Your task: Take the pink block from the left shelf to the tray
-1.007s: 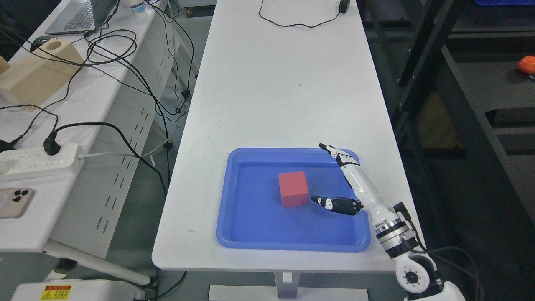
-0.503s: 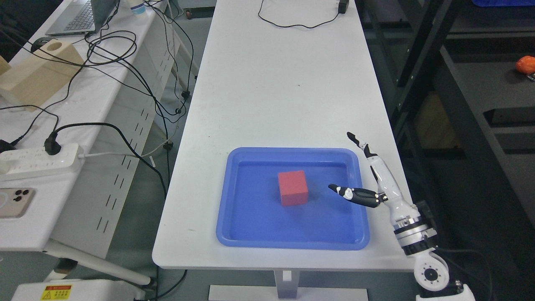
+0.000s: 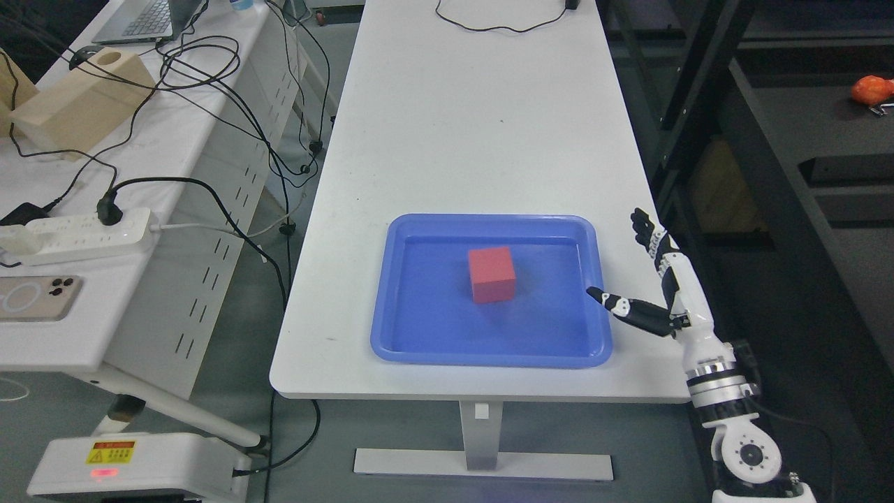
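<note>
Long white table runs up the middle of the frame, grey floor around it, dark shelving down the right side. Far left, a second white bench w/ a tangle of black cables, a pale wooden block at upper left, a white power strip below it and a phone face down at the left edge. Bottom left corner: a white base unit w/ a yellow warning label. Centre of frame, near the table's front edge, sits the blue tray; the pink block (looks more red-pink) rests flat on the tray floor, approx. mid-tray, slightly toward the back, touching nothing else. Right of that, the right hand comes up from the lower right corner, hovering over the table's right edge just beside the tray's right rim; fingers spread upward, thumb pointing left over the rim, holding nothing, well apart from the block. Upper right, an orange object lies on a dark shelf.
</note>
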`<state>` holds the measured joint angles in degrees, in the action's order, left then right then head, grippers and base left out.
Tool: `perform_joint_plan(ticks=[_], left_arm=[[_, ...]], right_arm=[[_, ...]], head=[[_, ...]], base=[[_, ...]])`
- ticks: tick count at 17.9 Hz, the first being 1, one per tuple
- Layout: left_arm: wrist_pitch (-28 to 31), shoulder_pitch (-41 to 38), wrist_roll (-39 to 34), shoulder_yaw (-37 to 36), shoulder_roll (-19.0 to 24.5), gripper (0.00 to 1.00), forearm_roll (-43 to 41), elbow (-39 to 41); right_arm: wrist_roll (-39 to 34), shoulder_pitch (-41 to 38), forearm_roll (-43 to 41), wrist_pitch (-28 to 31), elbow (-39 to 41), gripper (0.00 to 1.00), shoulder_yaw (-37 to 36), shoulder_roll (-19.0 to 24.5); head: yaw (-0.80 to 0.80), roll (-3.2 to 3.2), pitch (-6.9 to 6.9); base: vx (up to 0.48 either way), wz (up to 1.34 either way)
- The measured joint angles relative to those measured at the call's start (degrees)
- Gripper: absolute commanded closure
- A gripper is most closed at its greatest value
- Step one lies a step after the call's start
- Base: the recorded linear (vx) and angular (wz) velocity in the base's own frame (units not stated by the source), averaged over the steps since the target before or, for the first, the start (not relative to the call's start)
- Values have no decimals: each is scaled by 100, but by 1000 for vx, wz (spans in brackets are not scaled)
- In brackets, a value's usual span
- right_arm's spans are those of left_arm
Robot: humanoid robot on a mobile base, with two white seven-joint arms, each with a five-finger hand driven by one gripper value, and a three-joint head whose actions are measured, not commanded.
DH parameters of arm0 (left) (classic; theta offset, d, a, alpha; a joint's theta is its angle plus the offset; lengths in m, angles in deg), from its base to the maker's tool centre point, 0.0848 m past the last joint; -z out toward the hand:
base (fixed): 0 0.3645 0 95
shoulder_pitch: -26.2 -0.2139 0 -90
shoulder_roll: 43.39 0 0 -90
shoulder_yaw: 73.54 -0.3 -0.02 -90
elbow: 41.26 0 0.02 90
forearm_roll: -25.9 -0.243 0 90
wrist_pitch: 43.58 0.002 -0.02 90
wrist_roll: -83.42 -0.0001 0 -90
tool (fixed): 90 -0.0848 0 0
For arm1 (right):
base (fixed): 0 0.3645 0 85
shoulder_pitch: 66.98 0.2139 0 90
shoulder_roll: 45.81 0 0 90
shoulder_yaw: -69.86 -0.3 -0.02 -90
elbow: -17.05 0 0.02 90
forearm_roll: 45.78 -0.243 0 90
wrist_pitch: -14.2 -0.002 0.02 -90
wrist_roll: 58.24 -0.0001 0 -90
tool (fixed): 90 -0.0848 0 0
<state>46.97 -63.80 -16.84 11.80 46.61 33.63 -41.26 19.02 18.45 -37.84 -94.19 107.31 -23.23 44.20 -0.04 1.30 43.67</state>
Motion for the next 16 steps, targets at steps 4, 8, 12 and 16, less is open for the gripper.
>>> perform_joint_plan(ticks=[4, 8, 12, 16], left_arm=[[0, 0, 0, 0, 0, 0, 0, 0], [0, 0, 0, 0, 0, 0, 0, 0], [0, 0, 0, 0, 0, 0, 0, 0], [0, -1, 0, 0, 0, 0, 0, 0]], right_arm=[[-389, -44, -459, 177, 1, 1, -111, 0], [-474, -119, -643, 212, 3, 1, -217, 0], [-482, -175, -725, 259, 4, 1, -286, 0], [-630, -225, -765, 338, 3, 1, -329, 0]], head=[[0, 0, 0], [0, 0, 0], [0, 0, 0], [0, 0, 0]], base=[[-216, 60], [-223, 10], [-201, -87], [-113, 36]])
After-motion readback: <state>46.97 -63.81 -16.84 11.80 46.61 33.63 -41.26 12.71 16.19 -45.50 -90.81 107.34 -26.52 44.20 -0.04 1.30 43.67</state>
